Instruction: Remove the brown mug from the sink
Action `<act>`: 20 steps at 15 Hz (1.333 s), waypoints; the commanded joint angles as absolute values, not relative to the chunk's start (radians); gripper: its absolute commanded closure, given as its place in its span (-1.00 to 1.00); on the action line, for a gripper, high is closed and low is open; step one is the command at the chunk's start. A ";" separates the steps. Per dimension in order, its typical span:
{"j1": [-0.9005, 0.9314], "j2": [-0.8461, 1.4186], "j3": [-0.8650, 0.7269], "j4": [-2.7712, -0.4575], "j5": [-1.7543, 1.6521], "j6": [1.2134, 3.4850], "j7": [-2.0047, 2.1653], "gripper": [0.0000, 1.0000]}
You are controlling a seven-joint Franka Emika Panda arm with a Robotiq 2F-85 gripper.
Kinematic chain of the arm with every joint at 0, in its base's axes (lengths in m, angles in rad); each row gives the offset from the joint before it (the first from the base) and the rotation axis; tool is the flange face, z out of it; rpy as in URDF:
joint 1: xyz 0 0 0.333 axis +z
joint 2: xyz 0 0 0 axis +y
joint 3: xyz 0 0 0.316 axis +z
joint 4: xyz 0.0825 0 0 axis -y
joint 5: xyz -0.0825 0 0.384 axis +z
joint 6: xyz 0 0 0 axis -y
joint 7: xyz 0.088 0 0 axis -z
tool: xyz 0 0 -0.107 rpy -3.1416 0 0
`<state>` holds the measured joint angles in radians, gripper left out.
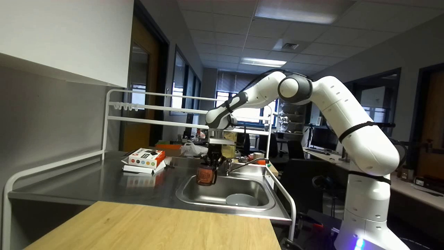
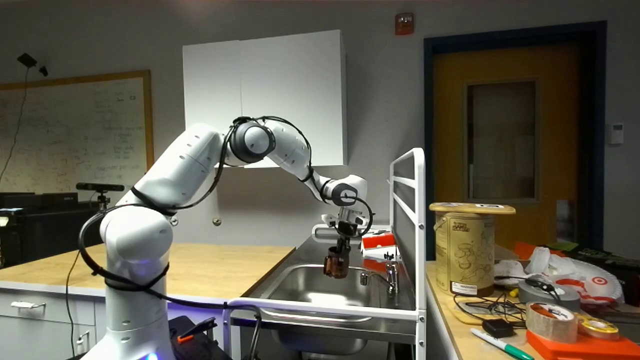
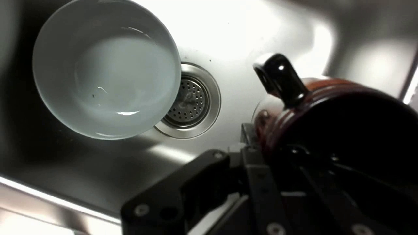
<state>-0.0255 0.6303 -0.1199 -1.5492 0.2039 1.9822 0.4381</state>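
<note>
Gripping the brown mug [image 1: 205, 176] by its wall, the claw [image 2: 343, 243] holds it over the sink [image 1: 222, 192]. In both exterior views the mug hangs just below the claw, roughly upright, with its mouth toward it. The wrist view shows one finger [image 3: 249, 133] lying against the outside of the wall, while the other reaches down into the dark mouth, where its tip is hard to make out. The black handle [image 3: 284, 80] sticks out to one side, free of the fingers. The mug is over the end of the sink nearer the red and white box [image 1: 146, 158], though whether its base is above the rim of the sink I cannot tell. A white bowl [image 3: 107, 70] sits in the sink, apart from the mug and partly hiding the drain [image 3: 192, 104]. The tap [image 2: 392, 277] stands at the back edge of the sink. On the table [image 1: 104, 184] beside the sink rests the box, and a wooden top [image 1: 166, 225] lies on the side of the sink opposite the tap
</note>
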 commanded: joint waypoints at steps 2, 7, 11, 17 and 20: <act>0.034 0.488 -0.133 -1.573 0.118 1.958 0.540 0.88; 0.046 0.519 -0.138 -1.437 0.026 1.917 0.623 0.89; 0.017 0.616 -0.139 -1.284 0.030 1.850 0.631 0.89; -0.012 0.793 -0.150 -1.017 0.035 1.734 0.640 0.89; -0.024 0.870 -0.150 -0.888 0.037 1.675 0.653 0.89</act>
<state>-0.0110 0.7786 -0.1501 -1.0819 0.0409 1.7682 0.6216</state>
